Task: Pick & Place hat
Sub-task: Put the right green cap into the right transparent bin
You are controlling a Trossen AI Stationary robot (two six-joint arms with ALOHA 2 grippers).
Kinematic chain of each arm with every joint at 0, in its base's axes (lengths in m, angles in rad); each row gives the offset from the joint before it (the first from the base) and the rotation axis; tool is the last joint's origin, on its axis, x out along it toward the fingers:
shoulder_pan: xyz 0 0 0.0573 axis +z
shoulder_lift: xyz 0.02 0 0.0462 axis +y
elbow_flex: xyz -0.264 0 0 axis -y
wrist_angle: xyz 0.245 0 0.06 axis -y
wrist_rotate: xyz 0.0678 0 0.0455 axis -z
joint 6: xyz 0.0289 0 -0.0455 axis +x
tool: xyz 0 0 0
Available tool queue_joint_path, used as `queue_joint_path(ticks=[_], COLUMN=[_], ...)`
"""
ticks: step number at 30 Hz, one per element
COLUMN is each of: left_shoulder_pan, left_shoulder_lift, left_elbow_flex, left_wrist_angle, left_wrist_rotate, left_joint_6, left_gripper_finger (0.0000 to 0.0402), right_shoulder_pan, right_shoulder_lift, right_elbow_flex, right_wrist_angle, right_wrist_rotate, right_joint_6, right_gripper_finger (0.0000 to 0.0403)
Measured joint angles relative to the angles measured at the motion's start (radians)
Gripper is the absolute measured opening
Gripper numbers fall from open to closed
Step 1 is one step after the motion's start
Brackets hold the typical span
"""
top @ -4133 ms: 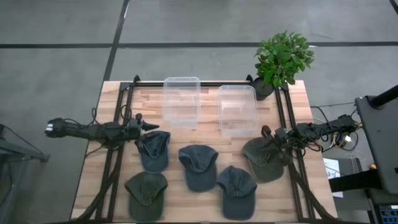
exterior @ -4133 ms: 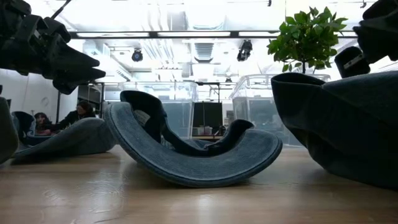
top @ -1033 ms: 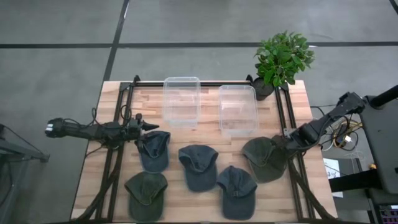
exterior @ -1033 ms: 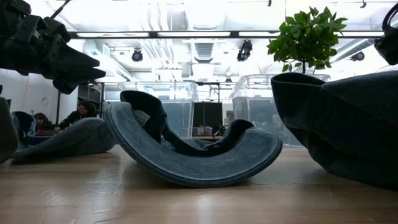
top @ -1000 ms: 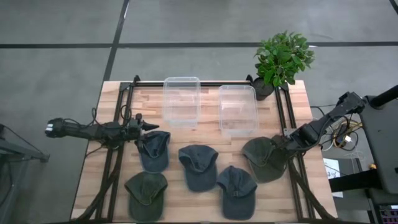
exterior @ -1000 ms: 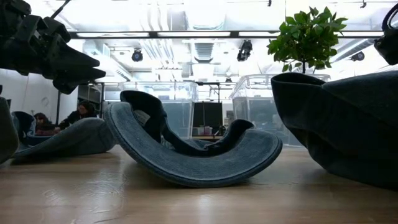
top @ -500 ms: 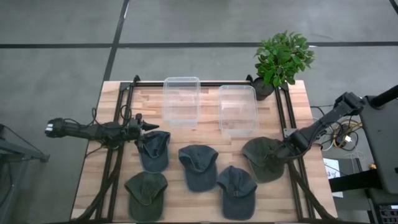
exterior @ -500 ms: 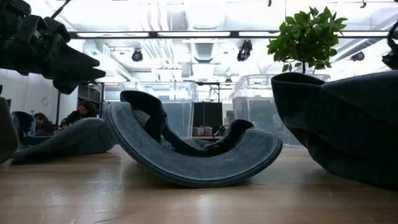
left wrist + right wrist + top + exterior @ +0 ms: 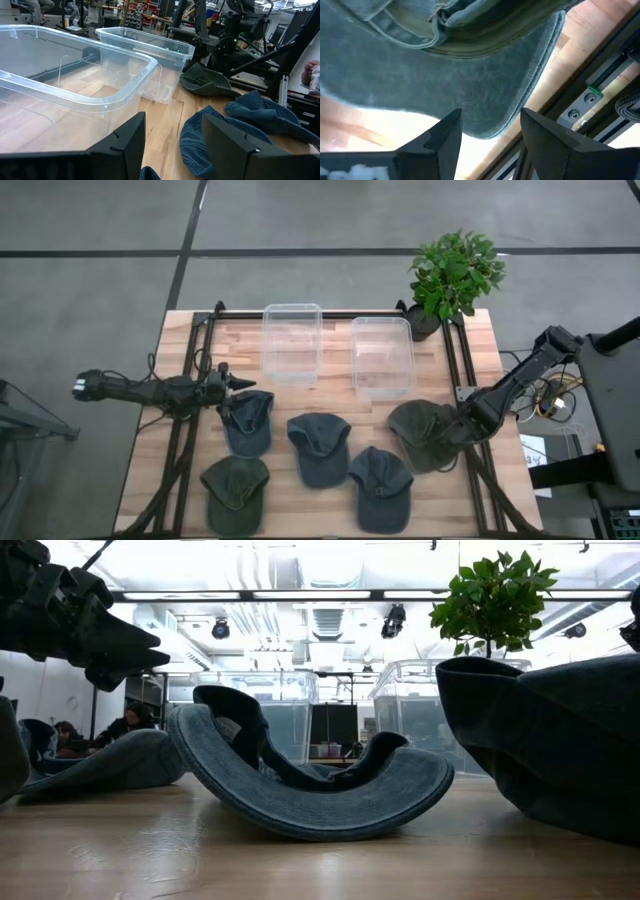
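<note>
Right gripper (image 9: 452, 432) lowered onto green hat (image 9: 420, 434) brim | fingers apart

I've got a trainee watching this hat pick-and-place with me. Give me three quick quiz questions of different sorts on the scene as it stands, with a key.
1. Count: how many hats lie on the table?
2. True or false: both clear bins, the left bin and the right bin, hold no hat.
3. Multiple choice: the right gripper is over which hat?
A. the blue hat by the left gripper
B. the green hat at the right end
C. the blue hat in the middle

Key
1. Five.
2. True.
3. B. The right wrist view shows its open fingers above that hat's brim.
</note>
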Motion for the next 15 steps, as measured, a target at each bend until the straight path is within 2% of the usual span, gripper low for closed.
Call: queue_joint_path(ticks=[3,8,15], left_shoulder_pan=[0.000,0.000,0.000], left_shoulder_lift=[0.000,0.000,0.000], left_elbow_flex=[0.000,0.000,0.000], left_wrist_angle=[0.000,0.000,0.000], left_wrist_rotate=[0.000,0.000,0.000], left_joint_6=[0.000,0.000,-0.001], left_gripper_finger=[0.0187,0.0187,0.0187], right_shoulder_pan=[0.000,0.000,-0.001], right_shoulder_lift=[0.031,0.071,0.089], right_elbow_flex=[0.000,0.000,0.000], right_wrist_angle=[0.000,0.003,0.002], right_wrist_rotate=[-0.009,-0.083,-0.049], right_joint_6=[-0.001,0.001,0.028], right_gripper_finger=[0.0194,0.0194,0.0194])
